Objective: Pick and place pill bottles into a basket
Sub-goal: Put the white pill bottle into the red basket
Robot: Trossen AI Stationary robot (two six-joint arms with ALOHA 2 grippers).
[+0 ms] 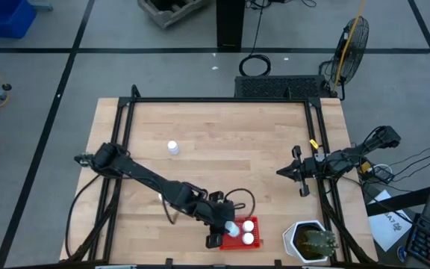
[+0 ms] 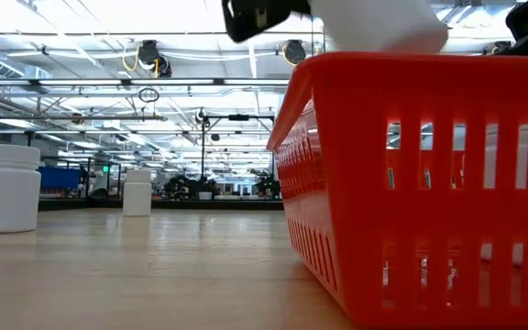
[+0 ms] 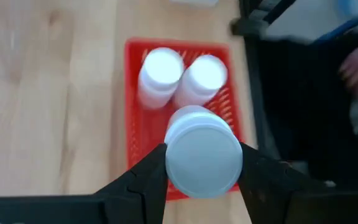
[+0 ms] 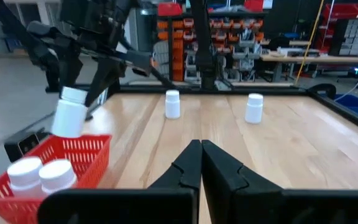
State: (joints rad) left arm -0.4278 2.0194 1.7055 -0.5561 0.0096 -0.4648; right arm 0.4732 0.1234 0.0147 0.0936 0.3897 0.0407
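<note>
Your left fingers [image 3: 201, 171] grip a bottle [image 3: 202, 151] above the basket [image 3: 135, 118] at the desk's [image 1: 222, 142] front edge; two bottles [image 3: 160, 76] lie inside. Right fingers [image 4: 200, 163] closed, empty.

Red mesh basket [image 1: 251, 224] sits at the worktop's near edge. Two white capped pill bottles [image 3: 160, 74] stand upright inside, side by side and touching. A third bottle [image 3: 202, 152] hangs tilted above the basket. Two more bottles [image 4: 173, 104] stand upright on open wood, well apart.
</note>
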